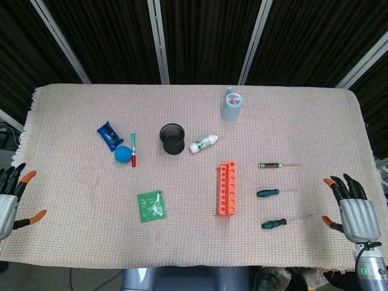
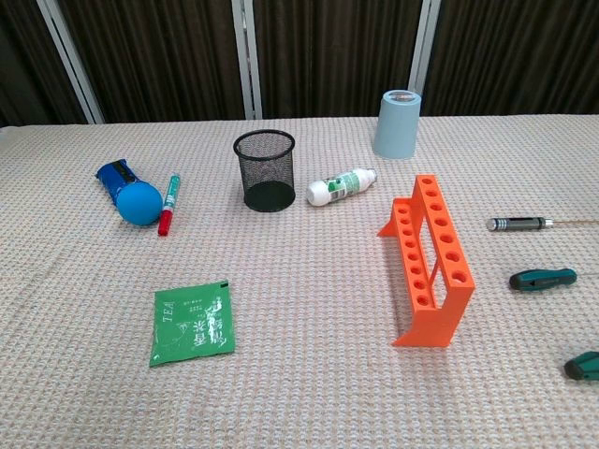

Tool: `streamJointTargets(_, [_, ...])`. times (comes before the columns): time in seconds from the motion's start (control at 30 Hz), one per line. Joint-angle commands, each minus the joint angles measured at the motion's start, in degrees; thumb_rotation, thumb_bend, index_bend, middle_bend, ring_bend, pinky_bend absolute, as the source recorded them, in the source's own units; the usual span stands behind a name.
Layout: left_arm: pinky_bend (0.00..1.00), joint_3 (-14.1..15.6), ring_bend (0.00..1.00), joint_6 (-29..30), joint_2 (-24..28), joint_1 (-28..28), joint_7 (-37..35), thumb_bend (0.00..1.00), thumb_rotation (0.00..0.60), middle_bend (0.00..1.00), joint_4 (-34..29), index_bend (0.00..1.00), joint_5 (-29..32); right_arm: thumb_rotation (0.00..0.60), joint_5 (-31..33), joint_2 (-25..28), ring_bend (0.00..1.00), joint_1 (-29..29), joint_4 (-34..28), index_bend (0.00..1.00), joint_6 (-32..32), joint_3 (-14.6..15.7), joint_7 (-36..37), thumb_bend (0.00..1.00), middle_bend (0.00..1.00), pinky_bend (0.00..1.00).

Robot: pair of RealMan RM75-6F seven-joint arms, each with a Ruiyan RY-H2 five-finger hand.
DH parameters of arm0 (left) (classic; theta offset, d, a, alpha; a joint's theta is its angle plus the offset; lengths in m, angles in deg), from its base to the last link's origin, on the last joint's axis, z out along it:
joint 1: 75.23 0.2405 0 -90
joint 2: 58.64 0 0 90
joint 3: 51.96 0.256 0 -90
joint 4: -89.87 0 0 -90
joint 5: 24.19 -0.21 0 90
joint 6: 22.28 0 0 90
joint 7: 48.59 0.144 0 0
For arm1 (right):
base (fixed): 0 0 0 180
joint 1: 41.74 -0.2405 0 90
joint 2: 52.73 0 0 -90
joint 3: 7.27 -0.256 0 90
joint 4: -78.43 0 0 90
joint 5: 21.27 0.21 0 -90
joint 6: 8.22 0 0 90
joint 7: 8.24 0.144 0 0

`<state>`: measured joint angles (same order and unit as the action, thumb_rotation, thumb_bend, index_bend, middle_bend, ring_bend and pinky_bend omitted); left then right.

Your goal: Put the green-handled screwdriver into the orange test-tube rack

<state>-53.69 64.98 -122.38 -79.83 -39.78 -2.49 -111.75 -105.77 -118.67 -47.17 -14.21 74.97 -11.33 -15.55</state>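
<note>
The orange test-tube rack (image 1: 226,188) (image 2: 430,257) stands right of the table's middle, its row of holes running front to back. Two green-handled screwdrivers lie to its right: one (image 1: 268,193) (image 2: 543,278) beside the rack's middle, the other (image 1: 274,223) (image 2: 584,365) nearer the front edge and cut off in the chest view. My right hand (image 1: 353,210) hovers open at the table's right front, right of both screwdrivers. At the left front edge my left hand (image 1: 13,199) is open and holds nothing. Neither hand shows in the chest view.
A dark metal-handled screwdriver (image 1: 271,165) (image 2: 518,224) lies behind the green ones. A black mesh cup (image 1: 173,139), a white bottle (image 1: 204,143), a grey-blue cup (image 1: 231,105), a blue ball (image 1: 123,154), a red-green marker (image 1: 133,148), a blue packet (image 1: 109,134) and a green tea sachet (image 1: 150,206) are spread about.
</note>
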Motion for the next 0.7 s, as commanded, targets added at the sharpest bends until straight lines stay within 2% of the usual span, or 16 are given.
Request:
streamJointTargets(0.03, [0.0,0.4,0.0,0.1,0.3,0.3,0.1,0.01,0.497,0.02,-0.4,0.16,-0.2,0.6,0.0,0.0,0.0,-0.2,0.2,0.16,-0.2,-0.2,0.1,0.07,0.13,0.11])
streamJointTargets(0.43, [0.0,1.2,0.0,1.2,0.5,1.6,0.2,0.01,0.496,0.02,-0.8,0.18,-0.7,0.6,-0.9,-0.1,0.0,-0.7,1.4,0.16,-0.5,0.0,1.7,0.07,0.13,0.11])
streamJointTargets(0.7, [0.0,0.7,0.0,0.9,1.0,1.0,0.8,0.01,0.493,0.02,-1.6,0.2,-1.1,0.6,-1.6,-0.1,0.0,-0.3,1.8,0.19,0.8,0.2,1.8,0.12,0.14,0.11])
